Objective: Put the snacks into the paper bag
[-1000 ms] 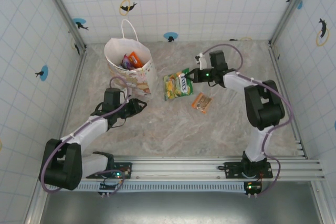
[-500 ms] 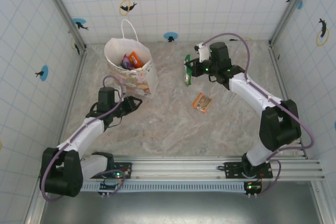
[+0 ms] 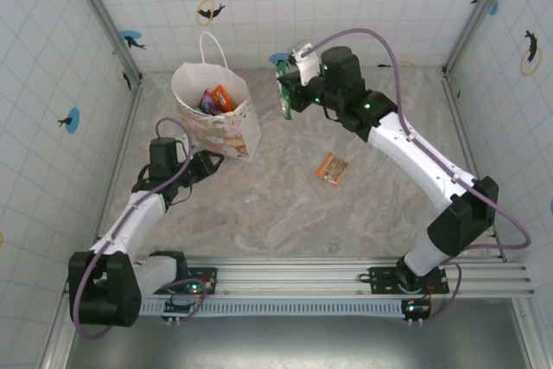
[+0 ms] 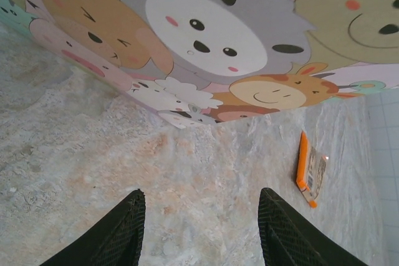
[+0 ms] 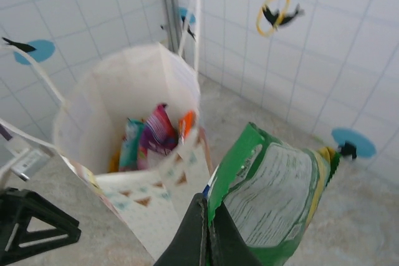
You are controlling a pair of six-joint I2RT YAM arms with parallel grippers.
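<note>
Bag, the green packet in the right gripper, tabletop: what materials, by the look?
The paper bag: matte white paper, going by its stiff, creased walls; cartoons printed outside. The green packet: probably glossy plastic film, crinkled with bright highlights. The tabletop: mottled, stone-look matte surface; real stone or laminate, can't tell.

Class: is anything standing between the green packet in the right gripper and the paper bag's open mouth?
Nothing visible does. The right gripper holds the green packet aloft beside the paper bag, whose mouth gapes open; the left gripper sits low by the bag's base.
</note>
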